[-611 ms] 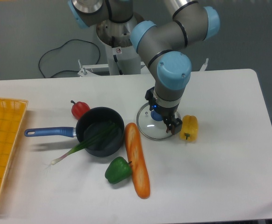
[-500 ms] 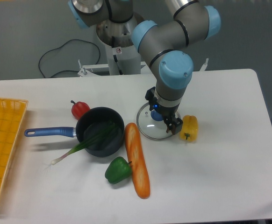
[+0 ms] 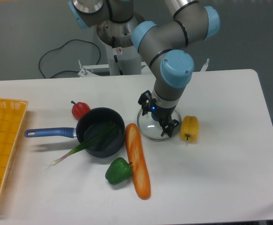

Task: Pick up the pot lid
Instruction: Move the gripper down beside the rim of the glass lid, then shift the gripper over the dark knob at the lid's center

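Note:
Over the pot lid my gripper (image 3: 156, 117) stands open, one finger toward the lid's upper left and the other toward its right side. The lid (image 3: 150, 129) is clear with a thin metal rim and lies flat on the white table. Its blue knob shows only in part between the fingers, the rest being hidden by the gripper. How high the fingertips are above the glass, I cannot tell.
A yellow pepper (image 3: 189, 129) lies close to the lid's right edge. Left of it are a long orange item (image 3: 137, 161), a black pan (image 3: 100, 149) holding a green leek, a green pepper (image 3: 118, 171), a red tomato-like item (image 3: 80, 109) and a yellow basket (image 3: 5, 105).
The gripper has shifted a little to the left over the lid, and its fingers are still apart. More of the blue knob is covered from view. The lid has stayed in place.

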`<state>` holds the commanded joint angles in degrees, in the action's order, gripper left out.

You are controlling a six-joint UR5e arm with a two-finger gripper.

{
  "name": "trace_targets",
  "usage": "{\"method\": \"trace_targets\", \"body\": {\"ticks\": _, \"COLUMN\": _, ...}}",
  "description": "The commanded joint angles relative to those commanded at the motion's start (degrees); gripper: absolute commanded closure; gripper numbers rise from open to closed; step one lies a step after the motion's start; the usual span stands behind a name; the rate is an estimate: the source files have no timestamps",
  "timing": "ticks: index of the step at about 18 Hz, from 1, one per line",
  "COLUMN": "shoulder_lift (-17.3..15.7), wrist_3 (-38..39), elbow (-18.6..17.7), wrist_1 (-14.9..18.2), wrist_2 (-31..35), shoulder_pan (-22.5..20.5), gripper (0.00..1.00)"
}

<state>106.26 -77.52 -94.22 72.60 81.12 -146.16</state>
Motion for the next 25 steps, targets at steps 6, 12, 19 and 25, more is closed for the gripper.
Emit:
{"method": "trace_targets", "body": {"ticks": 6, "shoulder_lift": 0.35, "wrist_3": 0.17, "elbow": 1.23, "wrist_1": -0.44, "wrist_2": 1.14, "shoulder_pan": 1.05, "gripper": 0.00}}
{"method": "trace_targets", "body": {"ticks": 12, "shoulder_lift": 0.52, "wrist_3": 0.27, "elbow": -0.09, "wrist_1": -1.93, "wrist_2": 1.67, "shoulder_pan": 2.28, "gripper": 0.00}}
{"method": "trace_targets", "body": {"ticks": 19, "shoulder_lift": 1.05, "wrist_3": -0.17, "elbow": -2.11, "wrist_1": -3.34, "wrist_2": 10.28, "shoulder_pan": 4.22, "gripper": 0.00}}
{"method": "trace_targets", "body": {"ticks": 25, "shoulder_lift": 0.79, "wrist_3": 0.35, "elbow": -3.60, "wrist_1": -2.38, "wrist_2": 10.72, "shoulder_pan": 3.87, "gripper": 0.00}}
